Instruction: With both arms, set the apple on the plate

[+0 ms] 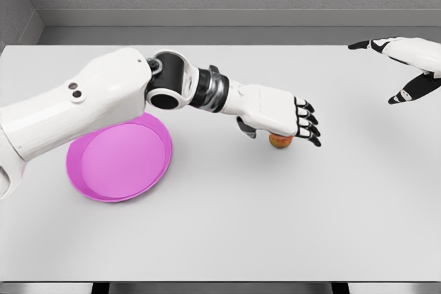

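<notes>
From the head view, the apple (280, 141) is small and round, orange-red with a yellow patch, and only its lower part shows because a hand covers the top. It sits on the white table (275, 225), near the middle and a bit to the right. The left hand (286, 116) is right over the apple, palm down, and looks like it is hovering above it. Its dark-tipped fingers (308, 123) reach out past the apple and bend down a little, and the thumb hangs down on the apple's left side. The fingers are loose and not wrapped around the apple, so the hand is not gripping it. The left arm (83, 108) is big and white and comes in from the left, crossing over the back edge of the plate (120, 160). The plate is pink-purple and round, and it lies flat on the table, well apart from the apple on its right. The right hand (406, 67) is far away at the top right, up off the table, with its fingers spread apart and nothing in it.
</notes>
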